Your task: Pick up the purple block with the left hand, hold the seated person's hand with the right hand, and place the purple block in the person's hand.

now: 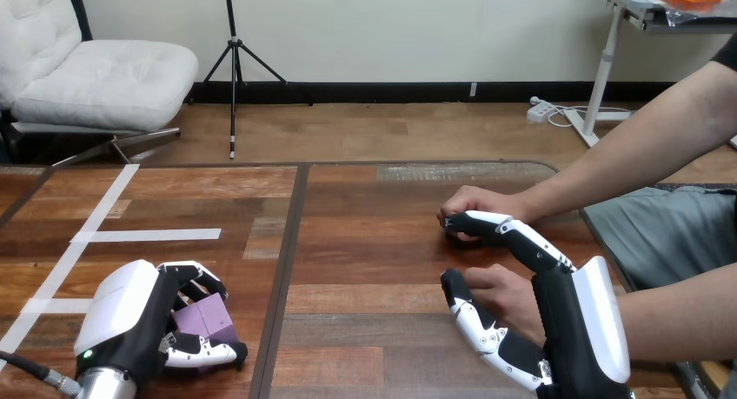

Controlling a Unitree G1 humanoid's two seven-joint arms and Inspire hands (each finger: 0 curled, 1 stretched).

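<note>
The purple block is at the near left of the wooden table, enclosed in the robot's left hand. It is a small, matte solid with flat faces and crisp edges. It looks close to a cube, so no long axis can be made out. What shows of it is turned cornerwise, with one vertical edge facing the camera. Whether it rests on the table or is lifted off it cannot be told.

The left hand grips the block. Its black-and-white fingers curl over the far side and its thumb hooks round the near side. The smooth white shell on its back faces up and to the left.

Across the table at the near right, the right hand is held open above the person's nearer hand. The thumb hovers over its near side and the fingers arch over its far side. In the view the fingertips overlap the person's farther hand, which rests knuckles-up on the wood.

The tabletop is dark plank-patterned wood with a streaked grain. A black seam splits it down the middle, and strips of white tape are stuck on the left half.
</note>
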